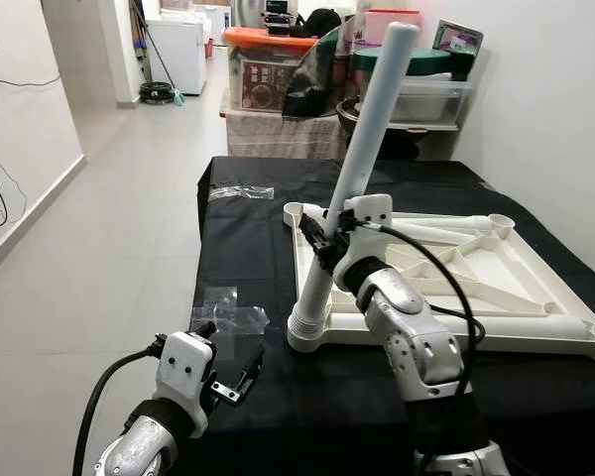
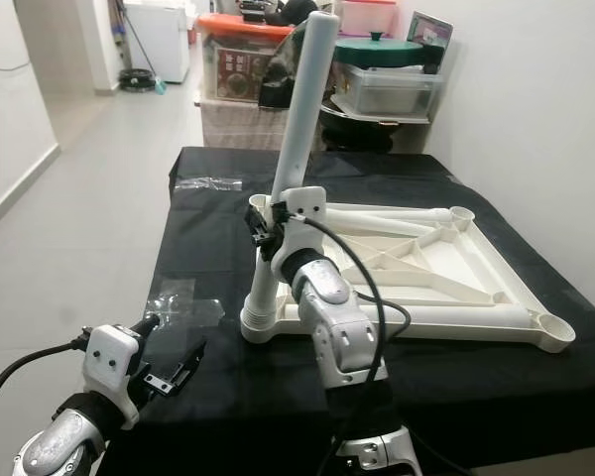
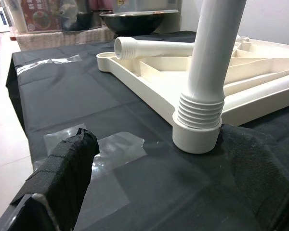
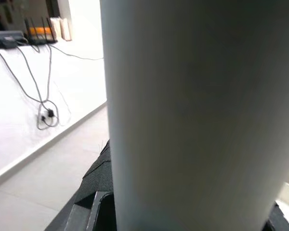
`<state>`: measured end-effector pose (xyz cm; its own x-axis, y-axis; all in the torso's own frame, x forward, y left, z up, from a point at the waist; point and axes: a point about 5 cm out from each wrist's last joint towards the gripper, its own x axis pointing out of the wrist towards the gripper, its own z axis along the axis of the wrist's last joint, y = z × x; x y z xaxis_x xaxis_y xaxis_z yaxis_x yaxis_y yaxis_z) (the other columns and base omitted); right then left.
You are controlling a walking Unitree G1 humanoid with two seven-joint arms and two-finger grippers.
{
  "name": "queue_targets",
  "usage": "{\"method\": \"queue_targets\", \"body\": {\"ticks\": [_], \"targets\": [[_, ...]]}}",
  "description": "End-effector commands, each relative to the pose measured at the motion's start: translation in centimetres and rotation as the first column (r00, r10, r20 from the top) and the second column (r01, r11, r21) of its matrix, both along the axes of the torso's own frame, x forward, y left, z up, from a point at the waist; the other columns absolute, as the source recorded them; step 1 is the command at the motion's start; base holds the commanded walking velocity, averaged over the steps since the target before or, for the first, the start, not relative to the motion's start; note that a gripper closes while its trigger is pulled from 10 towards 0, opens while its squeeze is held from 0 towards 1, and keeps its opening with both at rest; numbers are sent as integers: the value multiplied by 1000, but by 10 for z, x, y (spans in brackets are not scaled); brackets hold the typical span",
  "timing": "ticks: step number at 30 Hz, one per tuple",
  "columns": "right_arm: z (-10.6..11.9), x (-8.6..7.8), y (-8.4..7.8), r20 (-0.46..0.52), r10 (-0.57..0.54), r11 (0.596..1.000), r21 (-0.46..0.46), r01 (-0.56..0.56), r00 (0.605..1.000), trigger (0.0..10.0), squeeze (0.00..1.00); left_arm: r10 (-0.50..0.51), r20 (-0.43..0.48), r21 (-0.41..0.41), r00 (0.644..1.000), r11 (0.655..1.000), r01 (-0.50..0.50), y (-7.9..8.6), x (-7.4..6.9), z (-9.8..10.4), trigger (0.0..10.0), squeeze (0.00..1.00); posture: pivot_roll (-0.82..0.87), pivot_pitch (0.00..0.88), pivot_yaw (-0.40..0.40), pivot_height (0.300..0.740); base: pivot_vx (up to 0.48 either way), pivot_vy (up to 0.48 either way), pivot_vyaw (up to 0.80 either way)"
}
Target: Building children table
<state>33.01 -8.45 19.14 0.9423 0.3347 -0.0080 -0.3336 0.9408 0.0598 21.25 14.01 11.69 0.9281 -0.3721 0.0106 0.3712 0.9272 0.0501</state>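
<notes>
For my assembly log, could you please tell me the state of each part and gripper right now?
Table leg: tilted, threaded end in corner socket.
Tabletop: upside down on black cloth.
Second leg: lying loose on the tabletop.
Right gripper: shut on the table leg.
Left gripper: open, holding nothing.

White leg stands tilted in tabletop corner socket
</notes>
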Motion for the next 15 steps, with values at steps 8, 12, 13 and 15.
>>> {"method": "queue_targets", "body": {"ticks": [8, 12, 13, 15], "targets": [[-53, -7, -23, -217, -214, 968, -178, 176, 952, 10000, 0, 1, 1, -11, 1000, 1000, -1, -3, 1, 1, 10000, 0, 105, 0, -85, 740, 0, 0, 0], [-53, -10, -29, -221, -280, 954, -168, 246, 934, 10000, 0, 7, 0, -13, 1000, 1000, -7, -2, 2, 1, 10000, 0, 105, 0, -84, 740, 0, 0, 0], [-54, -11, -31, -220, -315, 944, -170, 282, 923, 10000, 0, 11, 3, -14, 1000, 1000, -11, -1, 2, 2, 10000, 0, 105, 0, -83, 740, 0, 0, 0], [-54, -11, -31, -220, -315, 944, -170, 282, 923, 10000, 0, 11, 3, -14, 1000, 1000, -11, -1, 2, 2, 10000, 0, 105, 0, -83, 740, 0, 0, 0]]}}
